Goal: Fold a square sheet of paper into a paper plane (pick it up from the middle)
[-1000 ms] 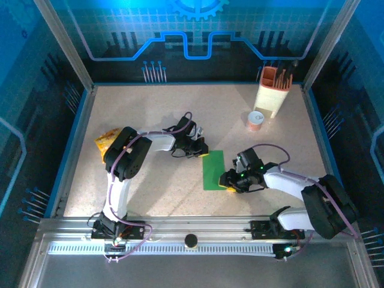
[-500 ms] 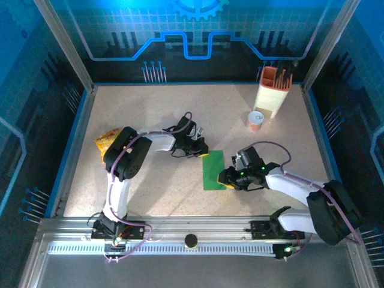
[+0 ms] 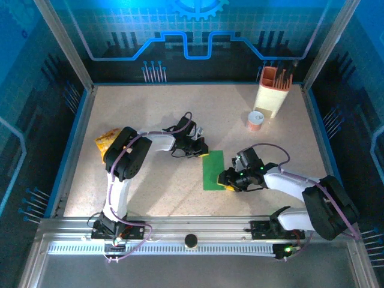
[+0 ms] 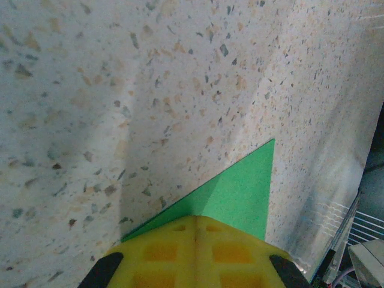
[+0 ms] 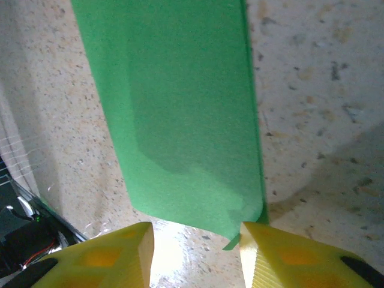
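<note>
At the far left of the table [image 3: 150, 108], a crinkled yellow-orange snack packet [image 3: 106, 141] lies beside the left arm's elbow, where it lay a second ago. The left arm reaches toward the middle, and its pose has not changed over that second. The left gripper [image 3: 199, 150] is at the far left corner of the sheet of paper [image 3: 213, 170]. In the left wrist view its yellow fingers [image 4: 162, 252] are clenched together with only a seam between them, and the green corner [image 4: 240, 192] runs beneath their tips. Whether the tips pinch the paper or merely rest on it cannot be told.

The sheet lies flat near the table's centre as a narrow bright-green rectangle, its long sides running away from the arm bases. It has not shifted.

The right gripper [image 3: 227, 180] is at the sheet's near right corner. It has drifted only slightly in the last second and is back about where it was. In the right wrist view its jaws are released, and a gap [image 5: 195, 231] separates the two yellow fingers [image 5: 114, 255]. The paper's near edge [image 5: 174, 108] ends just ahead of them, and one small turned-down corner is just beside the right-hand finger.

Farther right and toward the back, a small round orange-and-white container [image 3: 255, 121] and a cream holder [image 3: 274, 90] are unmoved.
</note>
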{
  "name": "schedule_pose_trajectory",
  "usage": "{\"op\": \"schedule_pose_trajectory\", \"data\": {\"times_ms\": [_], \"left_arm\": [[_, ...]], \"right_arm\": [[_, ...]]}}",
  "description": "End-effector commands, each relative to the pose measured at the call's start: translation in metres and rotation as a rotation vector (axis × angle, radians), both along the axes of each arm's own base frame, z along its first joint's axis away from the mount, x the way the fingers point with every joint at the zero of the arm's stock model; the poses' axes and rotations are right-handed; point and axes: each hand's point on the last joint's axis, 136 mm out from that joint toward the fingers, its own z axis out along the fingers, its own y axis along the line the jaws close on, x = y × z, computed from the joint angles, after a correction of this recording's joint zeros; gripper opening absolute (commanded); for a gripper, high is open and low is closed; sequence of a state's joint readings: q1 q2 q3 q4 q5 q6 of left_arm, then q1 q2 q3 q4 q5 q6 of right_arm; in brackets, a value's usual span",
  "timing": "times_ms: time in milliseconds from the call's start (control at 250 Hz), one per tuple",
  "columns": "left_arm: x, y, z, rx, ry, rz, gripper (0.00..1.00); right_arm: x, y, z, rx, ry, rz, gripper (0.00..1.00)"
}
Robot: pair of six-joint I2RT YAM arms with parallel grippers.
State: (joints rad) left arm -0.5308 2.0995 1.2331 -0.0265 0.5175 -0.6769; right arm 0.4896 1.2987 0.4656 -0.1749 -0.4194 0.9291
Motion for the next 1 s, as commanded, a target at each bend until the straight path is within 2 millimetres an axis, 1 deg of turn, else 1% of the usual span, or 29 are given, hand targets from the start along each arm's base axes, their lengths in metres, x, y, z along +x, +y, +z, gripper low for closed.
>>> {"op": "schedule_pose_trajectory", "data": {"times_ms": [0, 96, 208, 523, 675, 767, 819, 995], "left_arm": [[-0.022, 0.02, -0.025, 0.103, 0.093, 0.003, 0.0], [-0.022, 0.02, -0.024, 0.102, 0.093, 0.003, 0.0], [-0.022, 0.02, -0.024, 0.103, 0.091, 0.003, 0.0], [-0.021, 0.019, -0.021, 0.095, 0.091, 0.003, 0.0], [-0.022, 0.019, -0.021, 0.094, 0.09, 0.003, 0.0], [-0.022, 0.019, -0.02, 0.089, 0.091, 0.001, 0.0], [-0.022, 0.018, -0.019, 0.084, 0.089, 0.0, 0.0], [-0.021, 0.016, -0.014, 0.066, 0.081, 0.002, 0.0]], "right_arm": [[-0.007, -0.007, -0.002, -0.03, 0.025, -0.018, 0.44], [-0.008, -0.007, -0.001, -0.032, 0.03, -0.009, 0.44], [-0.009, -0.005, -0.007, -0.036, 0.047, -0.006, 0.44], [-0.005, 0.0, -0.009, -0.03, 0.042, -0.012, 0.43], [0.003, 0.006, 0.003, 0.026, -0.023, -0.024, 0.42], [0.009, 0.003, 0.012, 0.024, -0.068, -0.042, 0.42], [0.014, 0.005, 0.019, 0.044, -0.096, -0.042, 0.41], [0.018, 0.009, 0.024, 0.078, -0.087, -0.008, 0.41]]}}
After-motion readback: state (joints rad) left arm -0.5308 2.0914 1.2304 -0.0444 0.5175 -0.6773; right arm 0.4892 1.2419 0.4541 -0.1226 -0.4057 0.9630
